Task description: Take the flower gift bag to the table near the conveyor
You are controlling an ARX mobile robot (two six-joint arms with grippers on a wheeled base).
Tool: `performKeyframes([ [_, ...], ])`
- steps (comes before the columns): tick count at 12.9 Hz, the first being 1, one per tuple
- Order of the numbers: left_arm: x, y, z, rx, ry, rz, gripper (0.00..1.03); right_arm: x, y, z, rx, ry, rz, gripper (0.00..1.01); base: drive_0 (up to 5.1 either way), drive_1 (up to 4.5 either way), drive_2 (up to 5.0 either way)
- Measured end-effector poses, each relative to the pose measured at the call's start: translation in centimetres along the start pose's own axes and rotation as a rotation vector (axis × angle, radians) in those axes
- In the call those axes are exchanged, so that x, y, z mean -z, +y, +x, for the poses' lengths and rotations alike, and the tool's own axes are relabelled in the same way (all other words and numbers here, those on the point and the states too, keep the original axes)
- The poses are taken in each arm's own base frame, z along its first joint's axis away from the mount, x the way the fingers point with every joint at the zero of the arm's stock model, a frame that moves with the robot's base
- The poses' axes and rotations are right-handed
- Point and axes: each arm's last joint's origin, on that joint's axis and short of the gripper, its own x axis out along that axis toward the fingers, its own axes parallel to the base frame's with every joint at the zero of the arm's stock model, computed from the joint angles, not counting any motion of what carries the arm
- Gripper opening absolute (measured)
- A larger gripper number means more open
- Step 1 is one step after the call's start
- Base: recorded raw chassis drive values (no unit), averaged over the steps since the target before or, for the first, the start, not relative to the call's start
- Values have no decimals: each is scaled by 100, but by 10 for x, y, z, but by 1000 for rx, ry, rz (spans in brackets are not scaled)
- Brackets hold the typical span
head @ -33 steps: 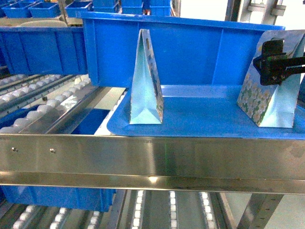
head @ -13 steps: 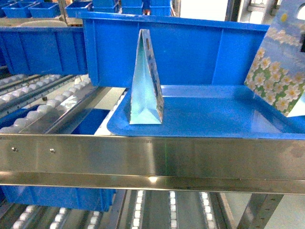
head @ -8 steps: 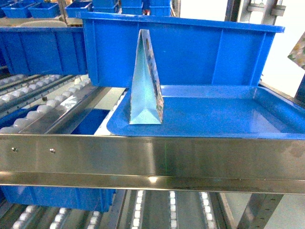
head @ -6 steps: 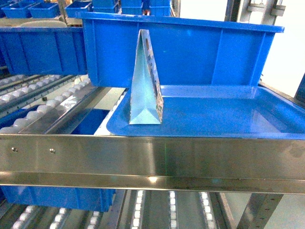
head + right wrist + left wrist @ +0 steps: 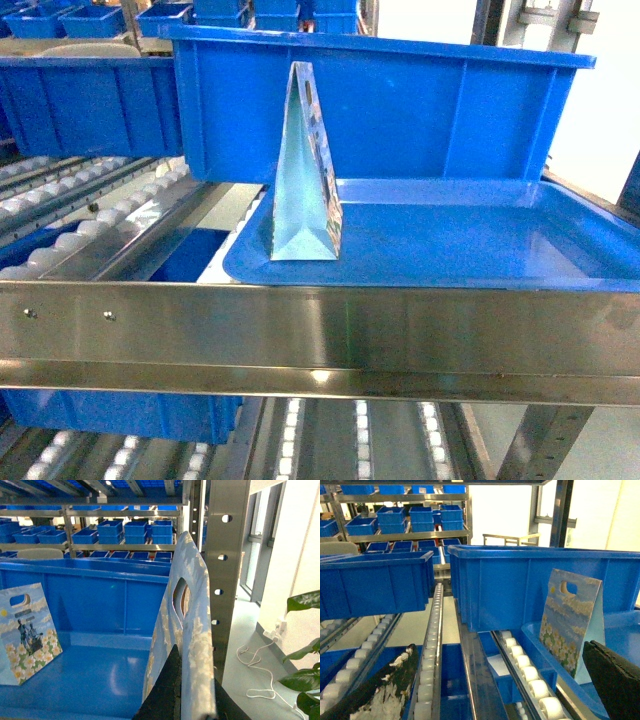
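Blue tray point(image 5: 480, 250) holds one upright gift bag point(image 5: 300, 170).

The tray point(image 5: 480, 250) is glossy blue plastic, and the bag point(image 5: 303, 170) standing on it is smooth, faintly shiny printed paper. Just before the tray runs the conveyor point(image 5: 320, 335), brushed stainless steel with white plastic rollers point(image 5: 532, 687).

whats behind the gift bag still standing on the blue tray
Right behind the gift bag on the tray stands a large blue bin. The bin's inside is hidden by its wall.
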Motion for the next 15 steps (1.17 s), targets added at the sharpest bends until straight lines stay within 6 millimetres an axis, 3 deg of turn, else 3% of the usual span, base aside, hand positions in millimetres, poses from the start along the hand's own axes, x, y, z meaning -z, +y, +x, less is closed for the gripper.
performKeyframes([
  [6, -1, -2, 2, 3, 0, -1, 98, 1, 0, 0, 2, 4, -9, 2, 0, 0, 0],
  [10, -10, -23, 26, 48, -8, -17, 98, 1, 0, 0, 2, 4, -9, 2, 0, 0, 0],
  [15, -24, -65, 103, 139, 26, -33, 98, 1, 0, 0, 2, 4, -10, 2, 0, 0, 0],
])
